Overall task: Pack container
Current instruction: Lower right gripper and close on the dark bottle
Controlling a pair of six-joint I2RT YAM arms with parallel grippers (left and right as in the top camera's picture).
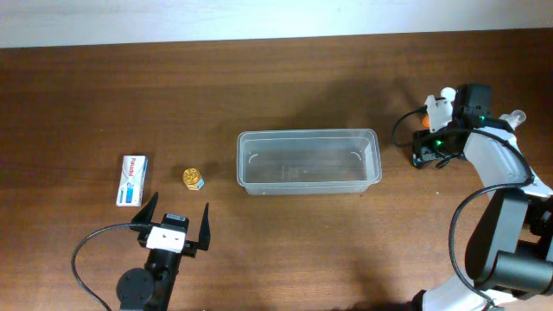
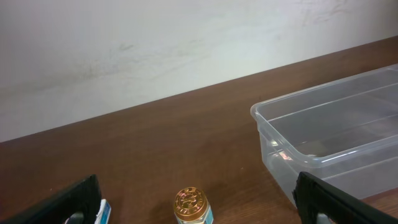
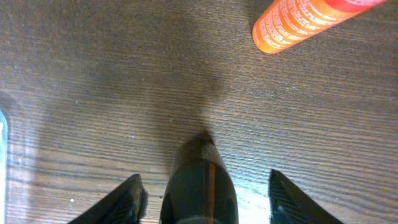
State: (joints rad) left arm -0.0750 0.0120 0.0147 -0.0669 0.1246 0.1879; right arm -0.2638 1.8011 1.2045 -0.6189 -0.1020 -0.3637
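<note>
Clear container [image 1: 308,161] sitting in the middle of the table [image 1: 86,86], left gripper [image 1: 181,206] hanging spread wide nearby, right gripper [image 3: 200,193] standing spread around a dark round thing [image 3: 198,165], not touching it.

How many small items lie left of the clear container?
2. A white-and-blue box lies farthest left; a gold-capped bottle stands between it and the container. None seems hidden there.

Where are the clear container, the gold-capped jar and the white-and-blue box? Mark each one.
clear container [image 1: 308,131], overhead view, on its far rim.
gold-capped jar [image 2: 190,201], left wrist view, on top of the gold cap.
white-and-blue box [image 1: 131,180], overhead view, middle of its top face.
</note>
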